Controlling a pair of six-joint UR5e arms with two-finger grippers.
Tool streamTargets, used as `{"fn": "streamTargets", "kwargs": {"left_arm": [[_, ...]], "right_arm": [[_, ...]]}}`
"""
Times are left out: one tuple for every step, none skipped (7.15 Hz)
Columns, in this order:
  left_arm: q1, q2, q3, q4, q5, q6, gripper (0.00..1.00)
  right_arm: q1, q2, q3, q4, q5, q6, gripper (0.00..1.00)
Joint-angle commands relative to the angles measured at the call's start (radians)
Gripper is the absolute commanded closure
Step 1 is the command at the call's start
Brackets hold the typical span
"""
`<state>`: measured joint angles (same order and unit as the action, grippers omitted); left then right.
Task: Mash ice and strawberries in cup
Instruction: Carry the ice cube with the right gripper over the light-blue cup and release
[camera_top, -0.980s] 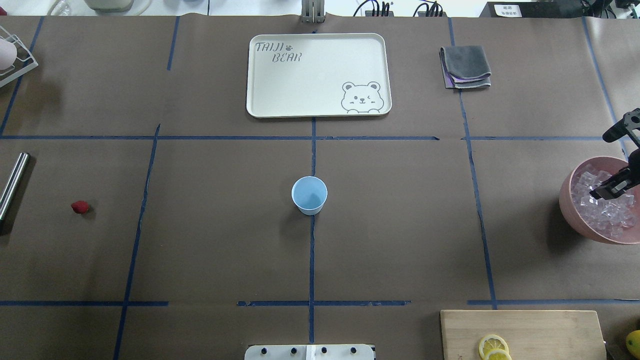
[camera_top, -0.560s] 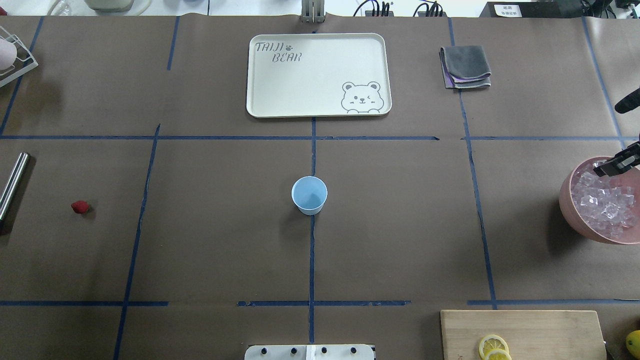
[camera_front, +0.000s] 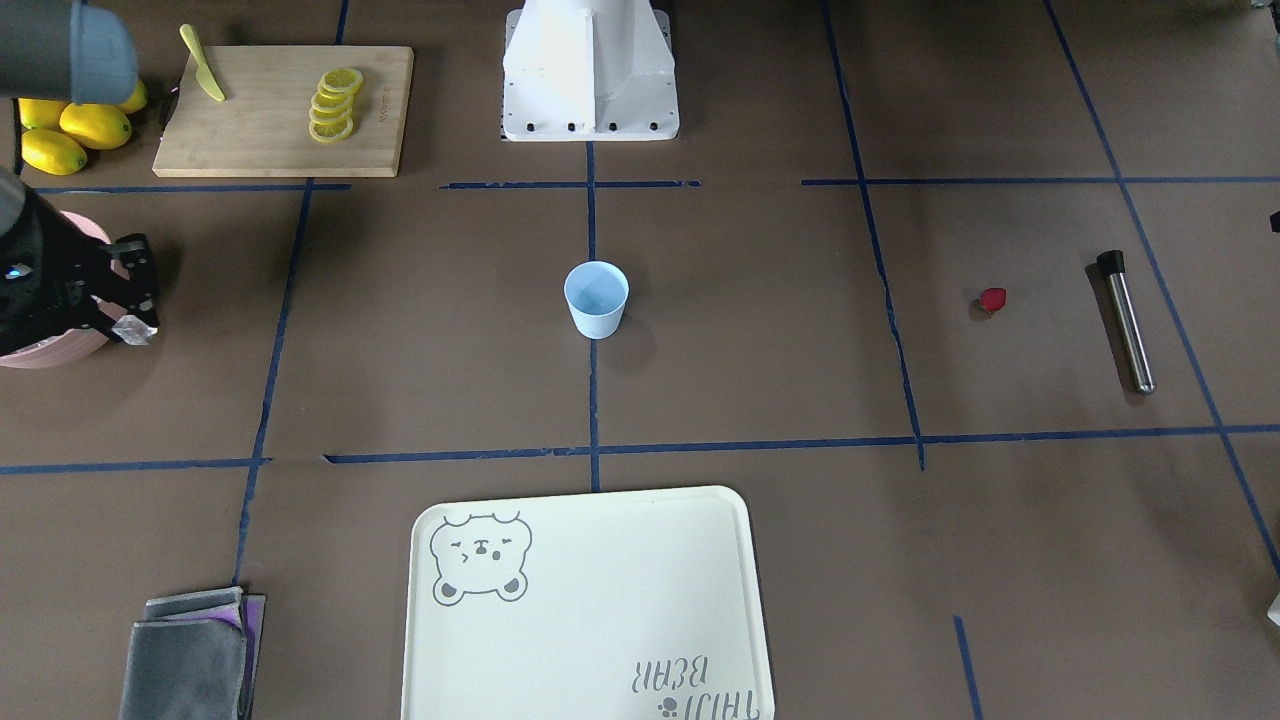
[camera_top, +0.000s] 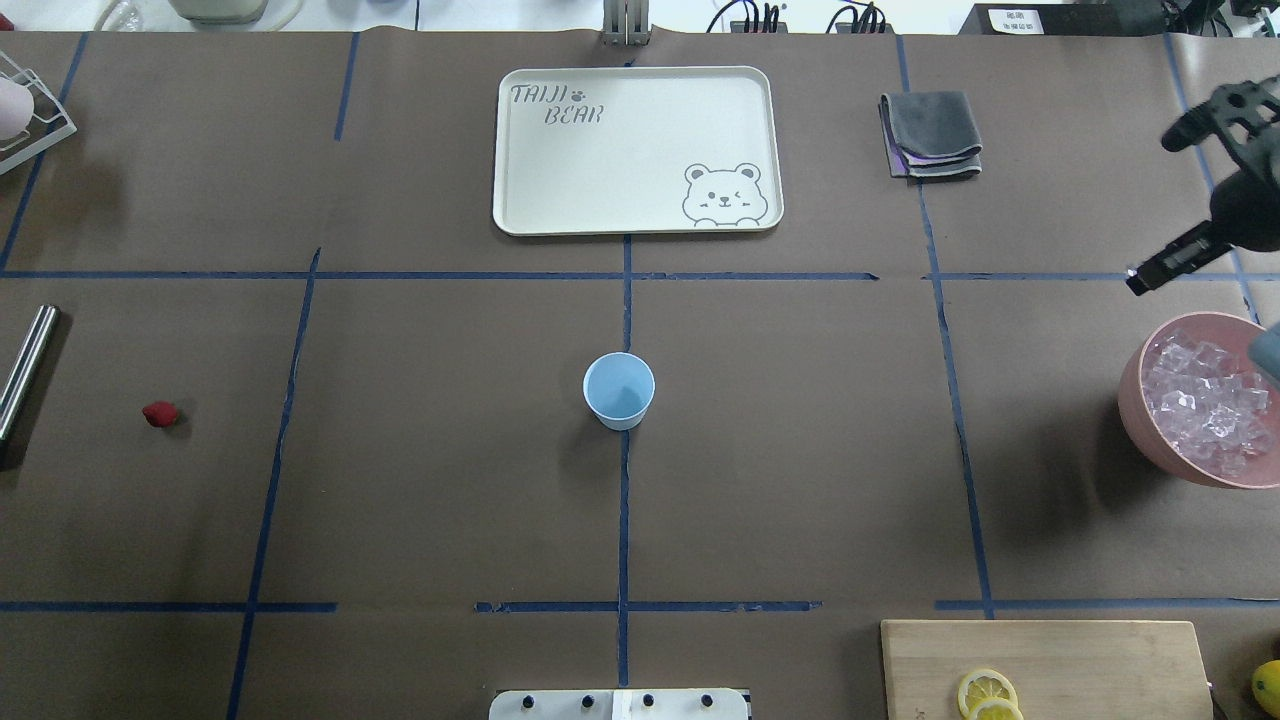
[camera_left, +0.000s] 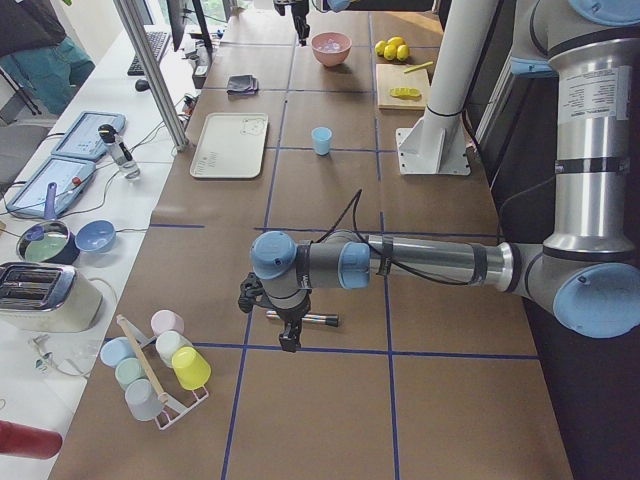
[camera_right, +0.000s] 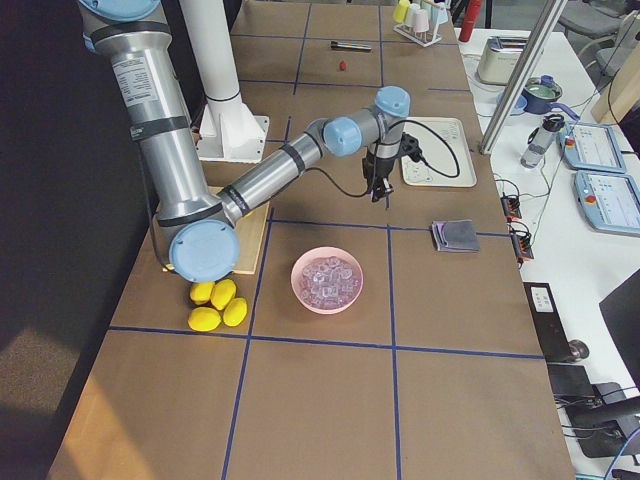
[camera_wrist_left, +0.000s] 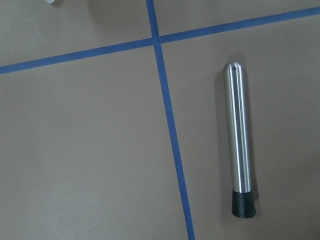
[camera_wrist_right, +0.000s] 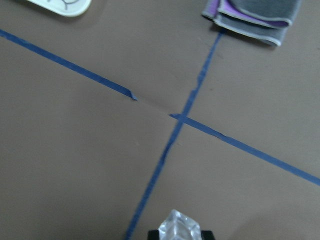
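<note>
Brimming pink bowl (camera_top: 1133, 415) of ice (camera_top: 1205, 405), cup (camera_top: 619, 392) upright

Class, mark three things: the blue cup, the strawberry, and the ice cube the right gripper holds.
cup (camera_top: 619, 388), overhead view, inside of its open mouth.
strawberry (camera_top: 159, 413), overhead view, middle of the red body.
ice cube (camera_wrist_right: 179, 231), right wrist view, its clear upper face.

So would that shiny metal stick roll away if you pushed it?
Probably: the metal stick is a smooth round cylinder lying flat, so a sideways push likely rolls it. Its polished metal looks slippery and rigid.
</note>
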<state>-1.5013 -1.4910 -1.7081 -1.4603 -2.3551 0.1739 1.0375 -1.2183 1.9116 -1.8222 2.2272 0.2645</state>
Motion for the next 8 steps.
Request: {"fn": "streamTargets", "kwargs": {"left_arm": [[0.001, -0.002, -0.002, -0.002, -0.003, 0.001, 0.00], [0.001, -0.002, -0.002, -0.002, -0.004, 0.001, 0.00], [0.001, -0.002, -0.002, -0.002, -0.004, 0.000, 0.00], [0.001, 0.000, -0.002, -0.002, -0.004, 0.001, 0.00], [0.000, 0.002, -0.002, -0.002, -0.004, 0.001, 0.00], [0.001, 0.002, -0.001, -0.002, -0.004, 0.001, 0.00], [0.001, 0.002, -0.001, -0.002, -0.004, 0.001, 0.00], [0.001, 0.002, 0.001, -0.002, -0.004, 0.001, 0.00]], "right_arm": [[-0.172, 0.162, -0.009, -0.051, -0.093, 0.253, 1.00], [-0.248, 0.233, -0.013, -0.054, -0.113, 0.417, 1.00], [-0.340, 0.316, -0.032, -0.057, -0.188, 0.567, 1.00], [-0.420, 0.406, -0.092, -0.057, -0.255, 0.691, 1.00], [-0.476, 0.495, -0.183, -0.057, -0.305, 0.764, 1.00], [-0.526, 0.584, -0.298, -0.051, -0.363, 0.826, 1.00], [-0.551, 0.612, -0.343, -0.049, -0.374, 0.841, 1.00], [-0.559, 0.603, -0.348, -0.048, -0.376, 0.842, 1.00]]}}
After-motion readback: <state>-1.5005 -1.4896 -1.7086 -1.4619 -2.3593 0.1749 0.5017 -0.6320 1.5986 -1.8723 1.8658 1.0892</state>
